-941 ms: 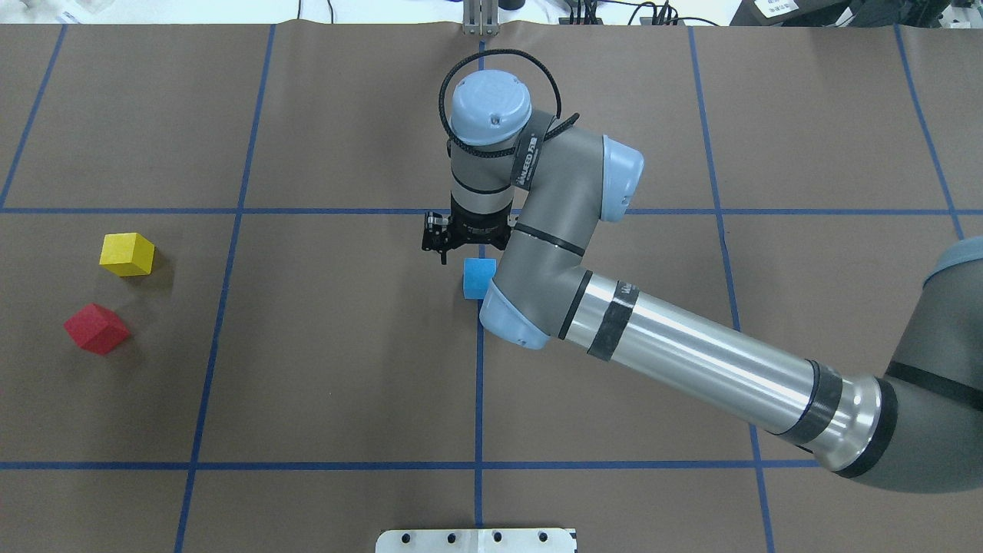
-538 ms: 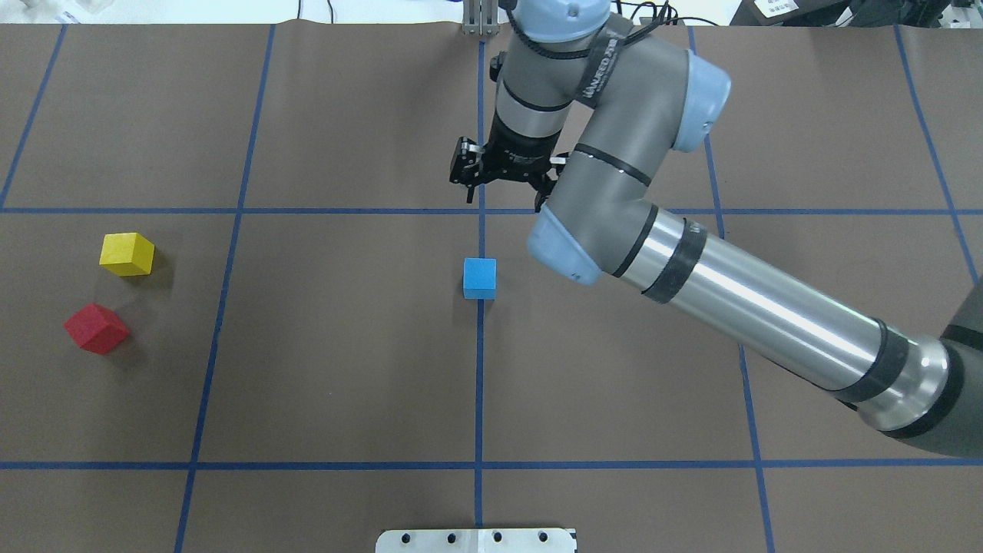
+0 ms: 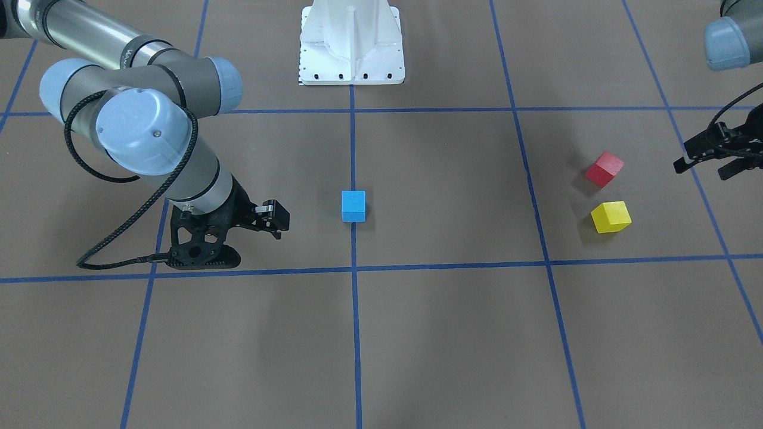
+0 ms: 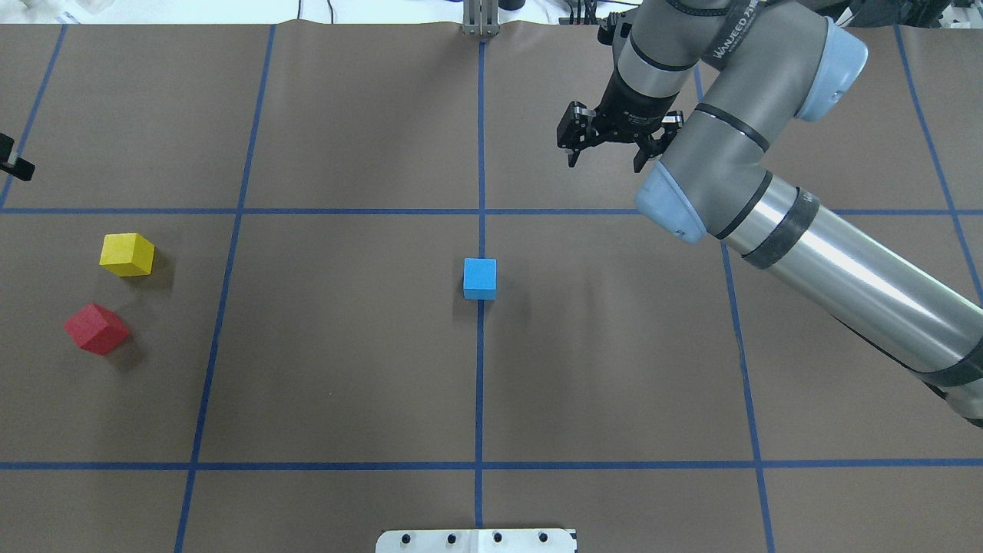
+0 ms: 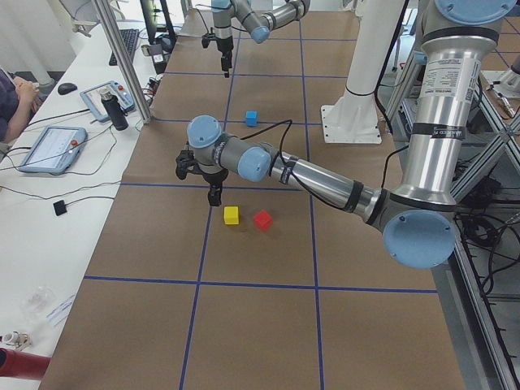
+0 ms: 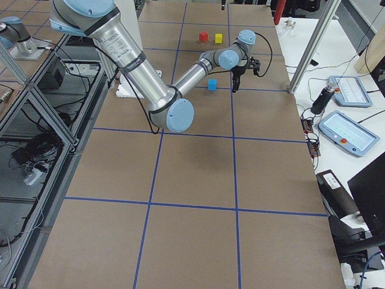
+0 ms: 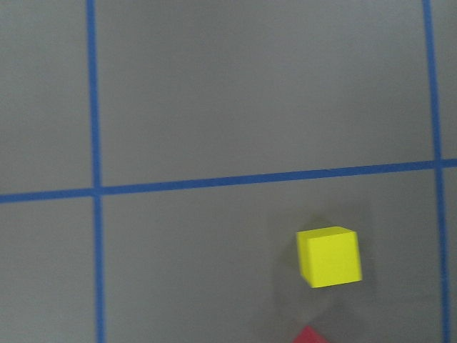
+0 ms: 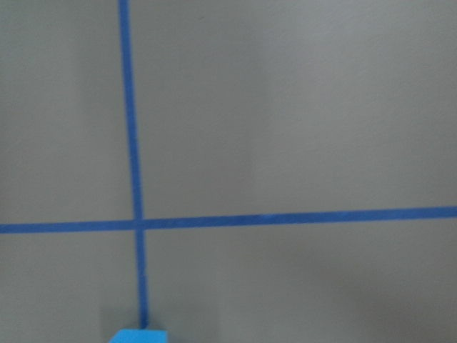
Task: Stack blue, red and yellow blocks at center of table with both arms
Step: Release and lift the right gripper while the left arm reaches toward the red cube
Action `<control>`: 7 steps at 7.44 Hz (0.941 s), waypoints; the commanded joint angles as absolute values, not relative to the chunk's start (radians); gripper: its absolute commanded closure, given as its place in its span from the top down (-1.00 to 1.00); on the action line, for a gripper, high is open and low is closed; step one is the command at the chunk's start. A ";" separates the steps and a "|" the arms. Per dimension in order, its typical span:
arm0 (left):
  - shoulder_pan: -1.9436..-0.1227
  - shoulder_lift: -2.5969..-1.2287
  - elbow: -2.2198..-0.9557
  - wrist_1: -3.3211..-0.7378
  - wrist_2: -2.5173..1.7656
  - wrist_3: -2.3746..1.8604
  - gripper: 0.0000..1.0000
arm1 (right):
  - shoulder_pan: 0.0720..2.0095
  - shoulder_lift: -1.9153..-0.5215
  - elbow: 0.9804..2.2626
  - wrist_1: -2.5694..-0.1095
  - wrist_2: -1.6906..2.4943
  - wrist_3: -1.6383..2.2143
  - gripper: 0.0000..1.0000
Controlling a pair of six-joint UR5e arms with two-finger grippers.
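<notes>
The table (image 4: 345, 369) fills the overhead view. The right arm (image 4: 829, 261) reaches to its upper right, gripper (image 4: 607, 157) spread apart and empty. The left gripper (image 3: 706, 170), at the front view's right edge, is likewise apart. The blue block (image 4: 480, 277) sits dead centre on a tape line. The yellow block (image 4: 127, 253) and red block (image 4: 96, 328) lie near each other at far left.

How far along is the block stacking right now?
Done: blue block sits alone at the centre of the table. In hand: nothing; right end effector and left end effector are open, empty, the left near the yellow block and red block. Left: stacking those two.
</notes>
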State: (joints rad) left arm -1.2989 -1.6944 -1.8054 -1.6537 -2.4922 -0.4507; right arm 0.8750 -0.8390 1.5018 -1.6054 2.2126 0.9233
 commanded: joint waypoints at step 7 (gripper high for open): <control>-0.925 -1.447 -1.868 -2.108 -2.143 -0.361 0.95 | 0.917 -0.975 1.497 -1.571 2.181 0.758 0.98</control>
